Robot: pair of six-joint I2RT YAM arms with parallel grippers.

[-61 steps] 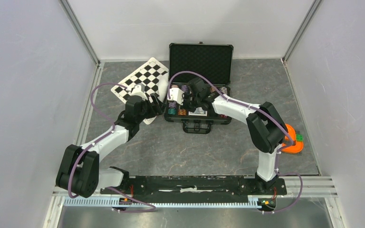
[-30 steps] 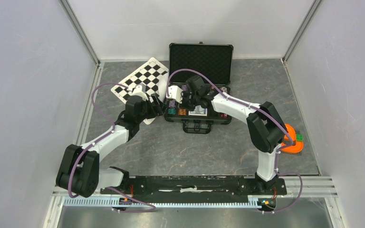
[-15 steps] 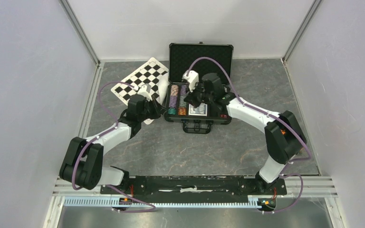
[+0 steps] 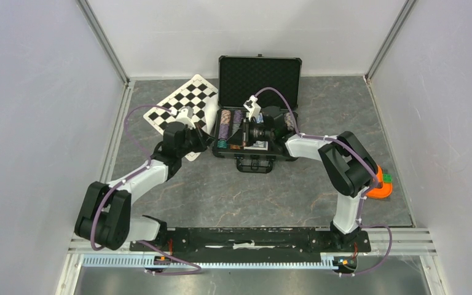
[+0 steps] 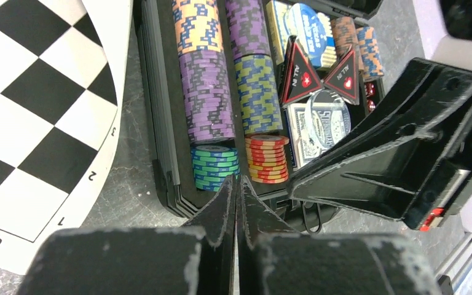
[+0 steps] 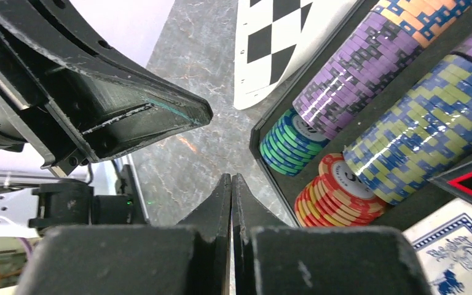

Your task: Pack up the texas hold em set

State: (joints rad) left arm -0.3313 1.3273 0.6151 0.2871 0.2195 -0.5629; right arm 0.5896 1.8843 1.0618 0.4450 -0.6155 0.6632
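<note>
Case (image 4: 259, 77): black, foam-lined, open at the far middle of the desk (image 4: 221, 190), lid upright. Its tray holds rows of striped chips (image 5: 206, 92) in purple, orange and blue-yellow, with short green chips (image 5: 214, 166) and red chips (image 5: 267, 158) at the near end, plus a blue card deck (image 5: 310, 126) and triangular markers (image 5: 299, 77).

Left gripper (image 5: 236, 190): pressed closed, empty, at the case's near-left corner.

Right gripper (image 6: 231, 187): likewise closed, empty, near the same corner.

Checkered board (image 4: 184, 104): just left of the case.
</note>
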